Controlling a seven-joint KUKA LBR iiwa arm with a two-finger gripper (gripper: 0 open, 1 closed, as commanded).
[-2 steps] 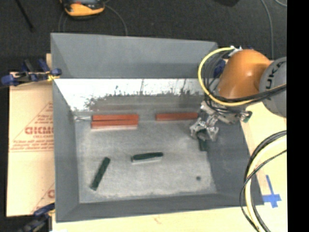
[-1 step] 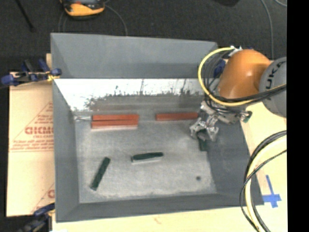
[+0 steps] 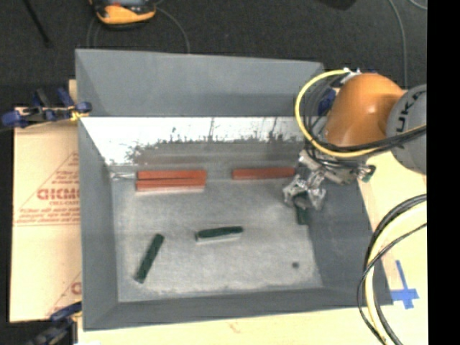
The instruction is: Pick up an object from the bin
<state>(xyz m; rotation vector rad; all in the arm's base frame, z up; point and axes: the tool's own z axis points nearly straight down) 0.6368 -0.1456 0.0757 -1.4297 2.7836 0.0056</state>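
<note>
Arm (image 3: 410, 131) comes in from the right edge of the camera view. The last link is grey, with part of the KUKA lettering readable, and it runs leftward. Orange cover (image 3: 363, 110) sits on the wrist as a smooth rounded dome, its top towards the camera. Yellow and black cables (image 3: 307, 113) loop round the cover's left side in a wide ring, close against it. A second cable bundle (image 3: 373, 257) curves down through the lower right of the view, well apart from the wrist. Gripper (image 3: 305, 195) hangs just below-left of the cover — silver metal body with black fittings, pointing down, right of centre in the view.
</note>
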